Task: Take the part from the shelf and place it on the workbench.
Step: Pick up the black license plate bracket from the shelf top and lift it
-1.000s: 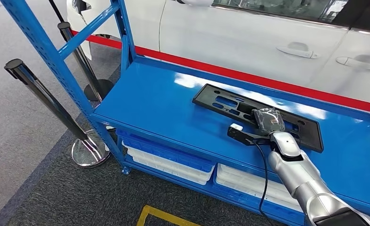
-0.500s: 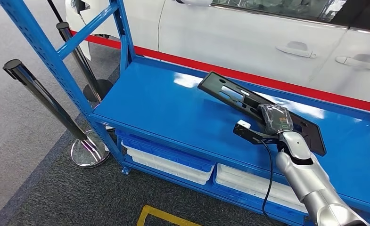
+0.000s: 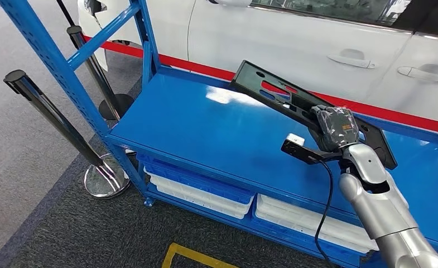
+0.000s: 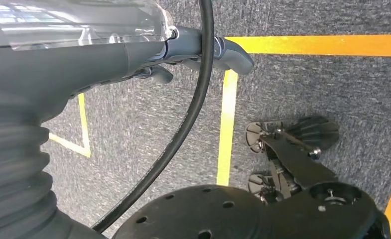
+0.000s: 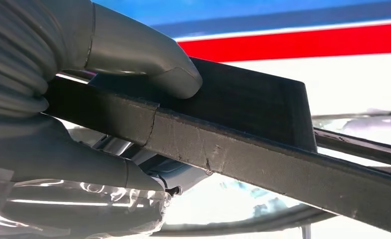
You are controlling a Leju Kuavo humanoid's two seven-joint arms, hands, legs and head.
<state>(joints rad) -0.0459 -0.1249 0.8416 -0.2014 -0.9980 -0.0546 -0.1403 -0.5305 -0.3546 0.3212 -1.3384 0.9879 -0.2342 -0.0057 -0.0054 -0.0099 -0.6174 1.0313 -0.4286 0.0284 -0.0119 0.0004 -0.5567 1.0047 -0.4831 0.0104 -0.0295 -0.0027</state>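
Above the blue metal shelf (image 3: 205, 131), the right hand (image 3: 335, 129) grips the flat black slotted plastic part (image 3: 294, 106) at its near edge, holding it tilted and apparently clear of the surface. A white car (image 3: 294, 39) stands behind. The left hand (image 4: 133, 55) hangs over grey carpet (image 4: 303, 84); it is empty.

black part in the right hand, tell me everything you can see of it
The black part is a long, flat rectangular plate, matte and plastic-looking, with a raised rim and several cut-out slots through which the red stripe behind shows. It is lifted off the blue shelf and tilted, its far end highest. The right hand grips it near the middle of its long edge; in the right wrist view the thumb presses on one face, with other fingers under its edge. Nothing else appears to touch it.
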